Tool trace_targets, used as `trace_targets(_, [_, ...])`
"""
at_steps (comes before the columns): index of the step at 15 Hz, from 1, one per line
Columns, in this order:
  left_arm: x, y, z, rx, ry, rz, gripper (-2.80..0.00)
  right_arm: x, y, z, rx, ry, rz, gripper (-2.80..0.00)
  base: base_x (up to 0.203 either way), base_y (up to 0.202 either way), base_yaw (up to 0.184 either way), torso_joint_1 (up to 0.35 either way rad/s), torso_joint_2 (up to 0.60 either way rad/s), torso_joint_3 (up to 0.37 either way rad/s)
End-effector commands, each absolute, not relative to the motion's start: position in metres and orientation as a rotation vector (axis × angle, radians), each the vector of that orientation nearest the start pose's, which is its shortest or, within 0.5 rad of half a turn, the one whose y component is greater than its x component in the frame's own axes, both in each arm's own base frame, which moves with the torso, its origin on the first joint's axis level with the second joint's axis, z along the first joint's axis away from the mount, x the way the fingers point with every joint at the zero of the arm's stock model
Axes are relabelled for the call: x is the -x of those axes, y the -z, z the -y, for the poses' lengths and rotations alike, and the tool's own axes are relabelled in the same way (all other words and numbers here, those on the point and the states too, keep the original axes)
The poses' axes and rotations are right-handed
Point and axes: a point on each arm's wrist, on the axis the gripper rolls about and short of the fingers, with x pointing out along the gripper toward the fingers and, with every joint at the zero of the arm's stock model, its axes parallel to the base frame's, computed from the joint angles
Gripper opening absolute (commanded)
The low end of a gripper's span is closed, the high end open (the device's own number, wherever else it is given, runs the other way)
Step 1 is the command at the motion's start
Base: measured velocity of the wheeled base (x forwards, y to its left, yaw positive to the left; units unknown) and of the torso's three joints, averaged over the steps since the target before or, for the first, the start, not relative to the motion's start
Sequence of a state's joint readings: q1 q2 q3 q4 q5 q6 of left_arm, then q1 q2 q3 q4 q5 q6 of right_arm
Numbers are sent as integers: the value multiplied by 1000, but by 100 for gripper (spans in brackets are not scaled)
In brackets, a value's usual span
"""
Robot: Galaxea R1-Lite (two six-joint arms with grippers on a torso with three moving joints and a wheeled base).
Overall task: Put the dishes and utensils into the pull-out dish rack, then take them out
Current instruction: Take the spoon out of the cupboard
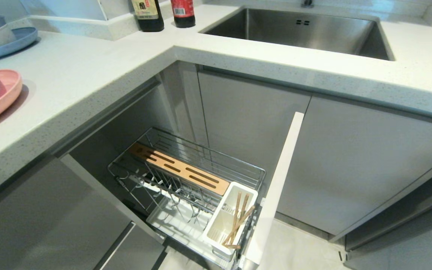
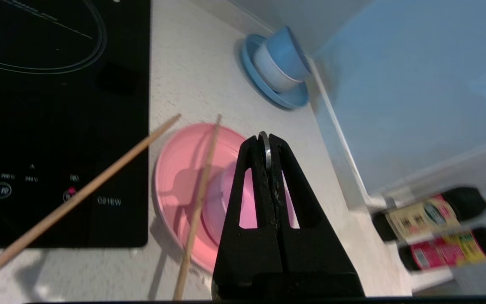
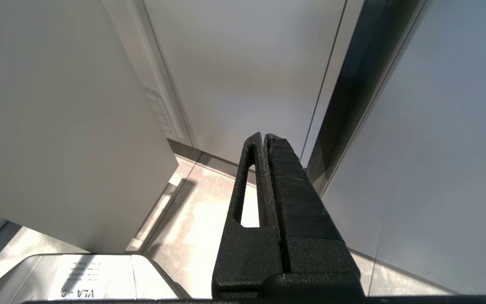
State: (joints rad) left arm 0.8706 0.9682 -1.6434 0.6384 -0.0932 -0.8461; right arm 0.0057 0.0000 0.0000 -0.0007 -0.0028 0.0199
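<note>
Kitchen corner: pull-out rack (image 1: pixel 186 180) open below a pale speckled counter (image 1: pixel 88 78).
Left gripper (image 2: pixel 265 141), clamped on a spoon (image 2: pixel 264 153), hangs over one pink plate (image 2: pixel 184 169) and bowl (image 2: pixel 226 190); two chopsticks (image 1: pixel 236 221) stand in the rack's white cup (image 1: pixel 216 225); two bottles (image 1: pixel 161 13) and a sink (image 1: pixel 302 32) lie beyond. Right gripper (image 3: pixel 264 137) is pressed closed, empty.

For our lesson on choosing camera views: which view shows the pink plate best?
The left wrist view: the pink plate shows nearly whole on the counter, partly behind the left gripper. The head view catches only its edge; the right wrist view shows none of it.
</note>
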Motion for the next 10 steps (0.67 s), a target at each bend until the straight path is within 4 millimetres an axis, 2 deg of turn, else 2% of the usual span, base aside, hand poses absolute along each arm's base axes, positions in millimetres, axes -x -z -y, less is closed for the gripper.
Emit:
trace_targets(1, [-30,-420,-35,816,-757,364,-280,23,-75,0,-20,-3,-1,-280,0,0,0,0,0,0])
trace_targets(6, [-40,-421,-56,833,-823,439,-280,23,-75,0,-20,-3,0,-280,0,0,0,0,0,0])
trace_targets(10, [-58,-417,-82,875,-834,387,-280,23,-75,0,-20,-3,-1,-280,0,0,0,0,0,0])
